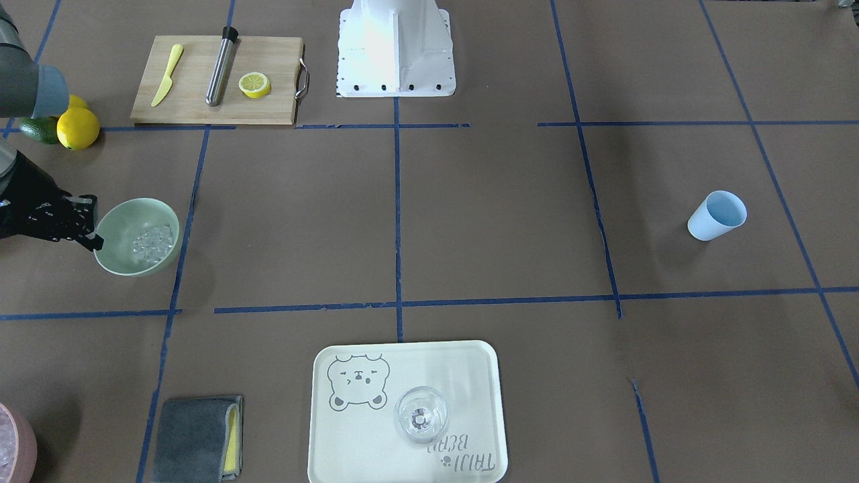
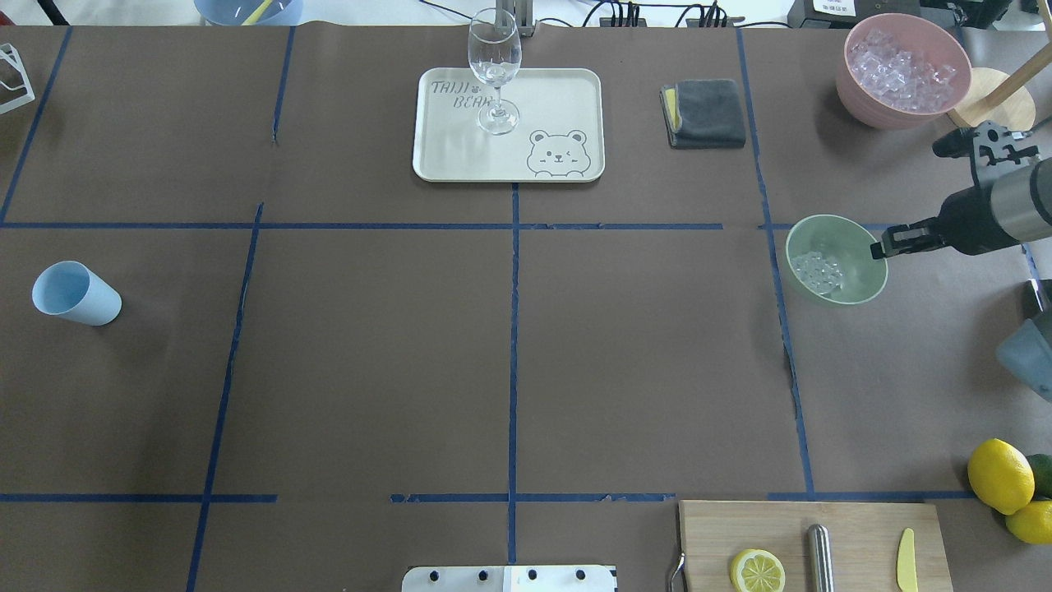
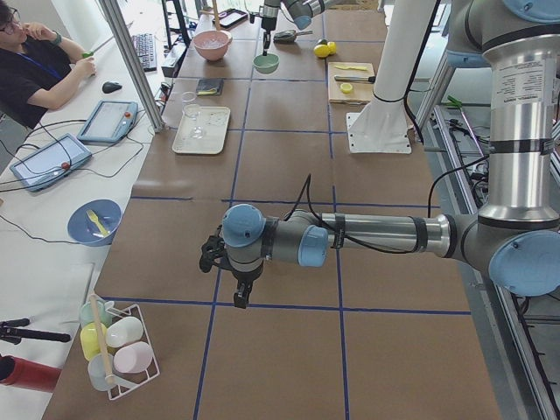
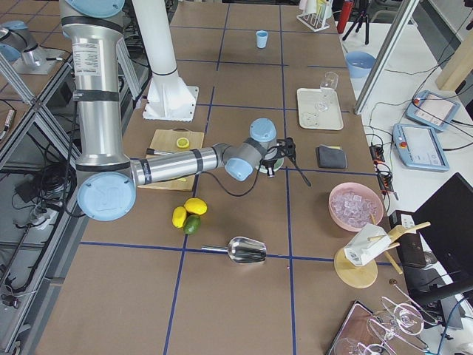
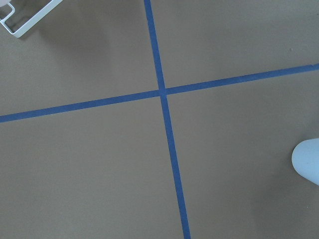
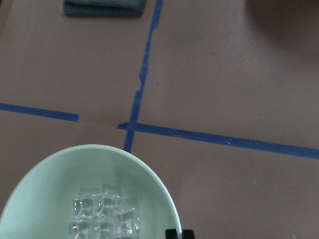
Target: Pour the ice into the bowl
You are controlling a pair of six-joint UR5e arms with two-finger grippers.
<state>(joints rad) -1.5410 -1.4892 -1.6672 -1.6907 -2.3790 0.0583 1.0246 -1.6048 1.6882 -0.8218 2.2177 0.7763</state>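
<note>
Right gripper [image 1: 89,235], in the front-facing view, is pinched narrow on the rim of the bowl [image 1: 127,218] near the desk's right end. The ice [image 1: 153,243] lies inside as one small cluster, its cubes too small to count. One light blue cup [image 1: 717,215] stands empty toward the left end.

Overhead view: one bowl, one pink container [image 2: 902,70] of ice at the far right corner, one wine glass [image 2: 494,70] on one tray [image 2: 567,90] at the far edge, and one folded cloth [image 2: 707,113].

Exterior left view: the left gripper [image 3: 236,293] hangs over bare desk near the left end. Its opening cannot be told.

Exterior right view: one metal scoop [image 4: 244,251] lies at the right end, with two lemons [image 4: 188,211] and one lime [image 4: 192,224] beside it.

Left wrist view: tape lines, the cup's edge and a white rack's corner only, no fingers.

Right wrist view: the ice sits low in the bowl, a fingertip [image 6: 172,233] at the rim.

Judgement: the pour appears complete, and the step in hand is handling the filled bowl. Next, the right gripper must release the rim level, without tipping it, then lift clear.
</note>
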